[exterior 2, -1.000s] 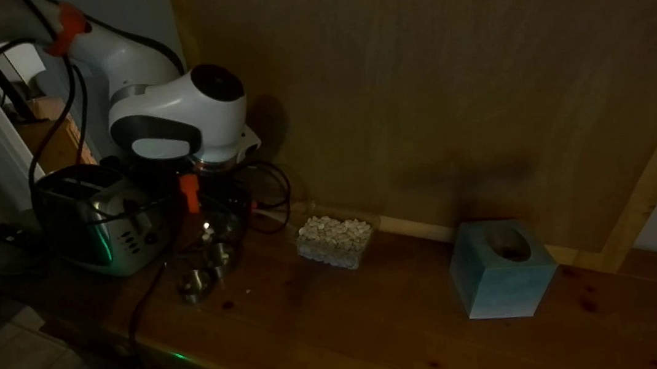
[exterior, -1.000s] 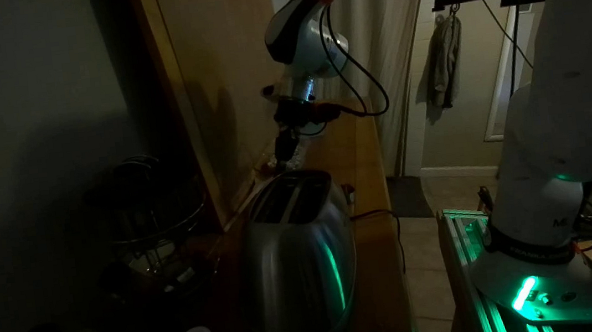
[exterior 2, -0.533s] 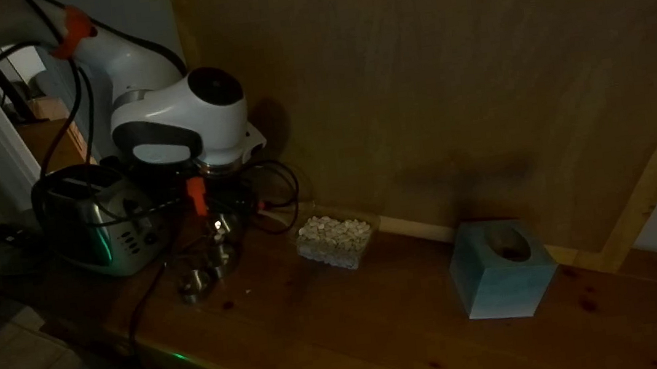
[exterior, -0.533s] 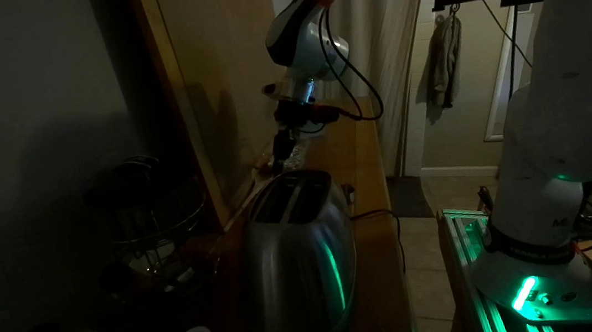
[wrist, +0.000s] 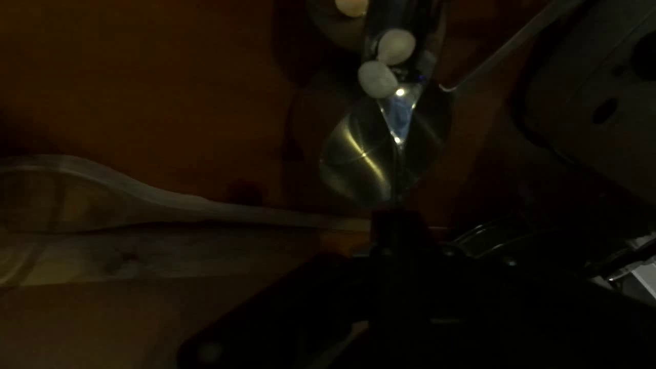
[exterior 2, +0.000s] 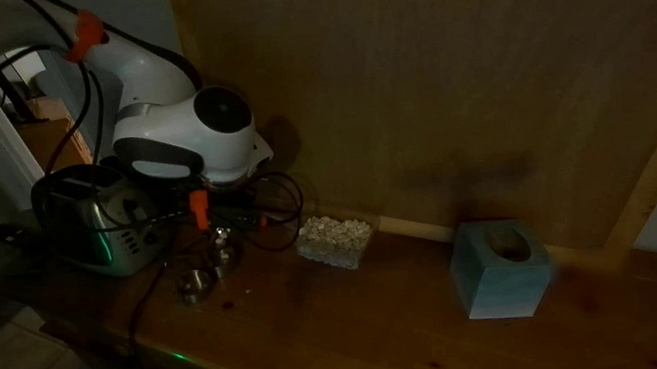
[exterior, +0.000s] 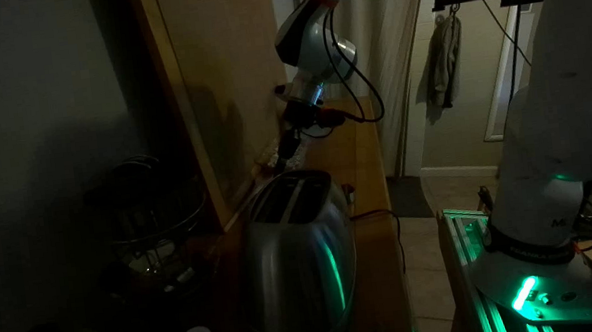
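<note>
The gripper [wrist: 398, 218] was pinching a metal spoon [wrist: 400, 115], its dark fingers closed around the end of the handle. In the wrist view the handle ran straight out from the fingertips, so the bowl of the spoon lay ahead of the gripper and apart from it. Two pale pieces [wrist: 396, 47] showed at the bowl, one of them lying across its edge.

A metal cup [wrist: 341, 179] stood beneath the handle and neck of the spoon, and the bowl reached past the cup's far rim. Whether spoon and cup touched could not be told. A wooden spoon [wrist: 215, 210] lay to the left in the wrist view, its thin end pointing toward the fingers.

In an exterior view, a second metal cup [exterior 2: 194, 292] stood on the table [exterior 2: 383, 339] near its front edge. A clear tub [exterior 2: 327, 257] filled with more pale pieces sat near the gripper, close to a wooden panel [exterior 2: 445, 72]. A tissue box [exterior 2: 504, 285] stood well apart, farther along the same panel.

The toaster [exterior: 296, 266] showed in both exterior views, on the gripper's other side from the tub. The scene was dim, and the fingers were too dark there to make out.
</note>
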Controlling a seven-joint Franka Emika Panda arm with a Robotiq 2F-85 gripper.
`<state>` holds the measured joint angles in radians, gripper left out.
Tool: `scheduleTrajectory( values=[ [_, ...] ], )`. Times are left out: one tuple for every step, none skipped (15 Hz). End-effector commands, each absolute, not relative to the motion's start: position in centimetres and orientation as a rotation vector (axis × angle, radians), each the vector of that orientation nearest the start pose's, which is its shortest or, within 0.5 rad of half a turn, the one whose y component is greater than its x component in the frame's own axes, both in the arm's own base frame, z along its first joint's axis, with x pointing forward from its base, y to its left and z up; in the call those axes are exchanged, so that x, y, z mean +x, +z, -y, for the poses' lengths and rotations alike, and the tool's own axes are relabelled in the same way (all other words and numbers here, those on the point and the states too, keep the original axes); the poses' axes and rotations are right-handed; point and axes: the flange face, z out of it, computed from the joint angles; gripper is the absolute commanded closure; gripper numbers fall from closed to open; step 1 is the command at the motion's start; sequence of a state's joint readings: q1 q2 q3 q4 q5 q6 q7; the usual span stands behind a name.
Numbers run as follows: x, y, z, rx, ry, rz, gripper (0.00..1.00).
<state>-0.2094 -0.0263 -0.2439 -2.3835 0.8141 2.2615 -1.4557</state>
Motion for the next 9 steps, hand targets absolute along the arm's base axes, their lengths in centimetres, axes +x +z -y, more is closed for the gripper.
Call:
scheduleTrajectory(
  values=[
    [43.88, 32.78, 20.14, -2.535, -0.675, 0.557, 0.98],
    [43.81, 32.69, 20.17, -2.523, -0.686, 0.553, 0.98],
    [43.72, 32.59, 20.19, -2.508, -0.698, 0.551, 0.98],
    [43.61, 32.55, 20.14, -2.488, -0.706, 0.552, 0.98],
    [43.51, 32.46, 20.08, -2.474, -0.714, 0.552, 0.98],
    [43.50, 32.28, 20.15, -2.482, -0.724, 0.551, 0.98],
    [43.32, 32.28, 20.10, -2.466, -0.724, 0.558, 0.98],
    [43.31, 32.18, 20.17, -2.477, -0.734, 0.553, 0.98],
    [43.04, 32.19, 20.07, -2.463, -0.725, 0.564, 0.98]
  ],
)
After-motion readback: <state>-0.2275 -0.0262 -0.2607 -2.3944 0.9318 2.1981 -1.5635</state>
